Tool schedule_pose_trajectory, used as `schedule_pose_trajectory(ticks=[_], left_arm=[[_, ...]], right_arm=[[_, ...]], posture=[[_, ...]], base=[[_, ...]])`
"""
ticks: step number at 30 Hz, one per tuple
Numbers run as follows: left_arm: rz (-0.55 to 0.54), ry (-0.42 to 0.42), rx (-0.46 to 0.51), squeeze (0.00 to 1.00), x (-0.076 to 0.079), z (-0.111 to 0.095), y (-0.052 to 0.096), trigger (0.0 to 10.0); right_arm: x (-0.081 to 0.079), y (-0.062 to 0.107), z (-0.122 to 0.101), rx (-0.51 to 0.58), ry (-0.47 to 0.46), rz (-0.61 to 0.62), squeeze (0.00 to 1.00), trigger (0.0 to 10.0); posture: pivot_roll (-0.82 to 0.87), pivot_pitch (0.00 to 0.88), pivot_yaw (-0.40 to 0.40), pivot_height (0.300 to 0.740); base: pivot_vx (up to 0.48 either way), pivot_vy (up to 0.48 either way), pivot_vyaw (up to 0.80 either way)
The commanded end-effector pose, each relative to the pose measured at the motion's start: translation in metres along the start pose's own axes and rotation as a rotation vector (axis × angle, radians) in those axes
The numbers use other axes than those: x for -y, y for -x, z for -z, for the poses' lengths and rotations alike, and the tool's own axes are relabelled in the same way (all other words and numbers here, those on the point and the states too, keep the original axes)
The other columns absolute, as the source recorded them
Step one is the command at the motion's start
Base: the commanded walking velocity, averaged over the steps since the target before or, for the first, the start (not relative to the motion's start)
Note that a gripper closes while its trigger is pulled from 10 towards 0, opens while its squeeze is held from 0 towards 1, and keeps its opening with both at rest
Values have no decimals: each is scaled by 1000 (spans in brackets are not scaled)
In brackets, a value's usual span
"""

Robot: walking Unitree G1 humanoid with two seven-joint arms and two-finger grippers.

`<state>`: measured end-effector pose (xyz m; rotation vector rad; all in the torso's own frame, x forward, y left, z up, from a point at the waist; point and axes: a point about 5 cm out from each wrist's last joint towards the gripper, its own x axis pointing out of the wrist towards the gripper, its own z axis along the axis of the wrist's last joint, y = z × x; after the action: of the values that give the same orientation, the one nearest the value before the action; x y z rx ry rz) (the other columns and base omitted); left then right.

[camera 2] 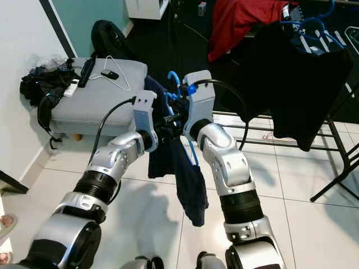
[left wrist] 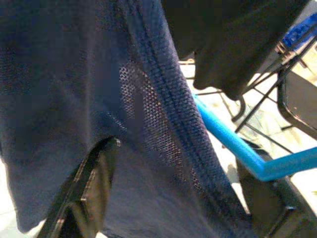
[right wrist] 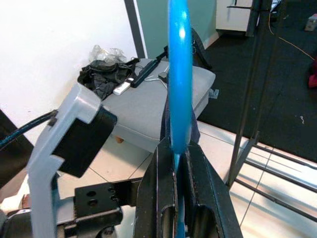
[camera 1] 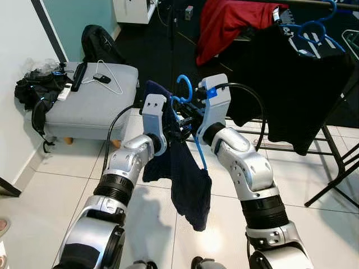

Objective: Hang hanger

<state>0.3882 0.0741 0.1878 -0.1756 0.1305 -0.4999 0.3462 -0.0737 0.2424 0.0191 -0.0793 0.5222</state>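
The right tool (right wrist: pixel 181 163) pinches the bright blue plastic hanger (camera 1: pixel 184 88) at chest height before the black metal drying rack (camera 1: pixel 336 162). The left tool (left wrist: pixel 168 198), seemingly spread, presses into the dark navy mesh garment (camera 1: pixel 188 179) draped from the hanger.

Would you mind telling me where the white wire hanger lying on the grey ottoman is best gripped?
I would grip the white wire hanger at its hook, coming straight down from above. It lies flat on the grey ottoman, so its thin wire offers no side purchase, and the hook sits clear of the black remote.
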Motion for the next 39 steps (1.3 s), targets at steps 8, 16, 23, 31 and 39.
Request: schedule_pose_trajectory(ticks=[8, 16, 23, 31, 39], left_arm=[[-145, 1, 70, 0, -22, -11, 4, 0], [-163, -14, 78, 0, -24, -11, 4, 0], [-171, -47, 90, 0, -25, -13, 4, 0], [-218, -114, 164, 0, -34, -36, 5, 0], [-184, -194, 290, 0, -28, -90, 4, 0]], right_arm=[[-3, 1, -6, 25, 4, -14, 0, 10000], [-3, 1, -6, 23, 3, -12, 0, 10000], [-3, 1, -5, 18, 3, -13, 0, 10000], [-9, 6, 10, -59, -9, -59, 0, 10000], [-23, 31, 61, -324, 9, -203, 0, 10000]], posture=[[-96, 198, 36, 740], [-98, 199, 36, 740], [-97, 202, 34, 740], [-76, 208, 44, 740], [-45, 212, 34, 740]], base=[[0, 0, 0], [0, 0, 0], [0, 0, 0], [0, 0, 0], [0, 0, 0]])
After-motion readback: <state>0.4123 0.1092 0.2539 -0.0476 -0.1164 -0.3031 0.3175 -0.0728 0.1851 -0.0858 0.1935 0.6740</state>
